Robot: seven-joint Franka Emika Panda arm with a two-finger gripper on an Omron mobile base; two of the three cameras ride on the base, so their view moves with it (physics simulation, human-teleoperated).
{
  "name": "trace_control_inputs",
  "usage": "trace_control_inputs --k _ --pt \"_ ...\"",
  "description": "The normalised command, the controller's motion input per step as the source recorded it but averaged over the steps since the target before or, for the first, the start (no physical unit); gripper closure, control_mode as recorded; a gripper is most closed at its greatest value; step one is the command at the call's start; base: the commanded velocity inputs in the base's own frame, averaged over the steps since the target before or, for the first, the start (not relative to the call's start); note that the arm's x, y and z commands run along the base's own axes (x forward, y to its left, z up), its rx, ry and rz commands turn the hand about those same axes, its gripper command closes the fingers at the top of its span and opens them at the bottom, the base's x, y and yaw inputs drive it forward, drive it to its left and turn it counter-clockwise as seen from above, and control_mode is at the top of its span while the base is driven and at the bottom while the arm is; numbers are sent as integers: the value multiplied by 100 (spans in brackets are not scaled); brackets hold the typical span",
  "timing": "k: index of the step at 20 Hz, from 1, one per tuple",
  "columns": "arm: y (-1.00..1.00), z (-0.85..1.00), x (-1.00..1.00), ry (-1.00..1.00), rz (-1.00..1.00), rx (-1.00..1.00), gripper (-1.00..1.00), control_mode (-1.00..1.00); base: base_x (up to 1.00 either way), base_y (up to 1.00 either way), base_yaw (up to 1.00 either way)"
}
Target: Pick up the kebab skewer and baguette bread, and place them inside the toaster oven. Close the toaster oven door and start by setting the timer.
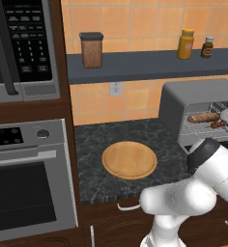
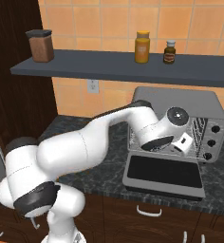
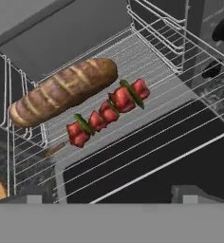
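- Kitchen wall of orange tiles backs a dark speckled counter (image 1: 101,144), with a grey shelf (image 1: 145,65) running above it.
- Left of the counter, a steel built-in oven (image 1: 29,178) sits under a black-panelled microwave (image 1: 24,48).
- The white robot arm (image 2: 85,147) reaches across the counter to the toaster oven (image 2: 180,102) at the counter's right end.
- The toaster oven door (image 2: 163,173) is folded down flat, its dark glass facing up toward the counter's front edge.
- A round wooden board (image 1: 129,159) lies near the middle of the counter, left of the toaster oven.
- The baguette bread (image 3: 64,90) lies on the wire rack (image 3: 147,57) inside the toaster oven, toward the back.
- The kebab skewer (image 3: 107,111) lies on the same rack, just beside the bread on its door side and roughly parallel to it.
- The gripper (image 3: 111,192) hangs over the open door in front of the rack, jaws spread wide and holding nothing.
- On the shelf stand a brown canister (image 1: 92,49) at the left, then a yellow jar (image 1: 185,44) and a small dark bottle (image 1: 207,47) toward the right.
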Motion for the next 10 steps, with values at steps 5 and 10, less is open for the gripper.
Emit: trace_control_inputs --k 5,10 --pt "5 -35 0 -27 16 -15 -100 -100 0 0 0" --pt "-12 -25 0 -11 1 -7 -100 -100 0 0 0"
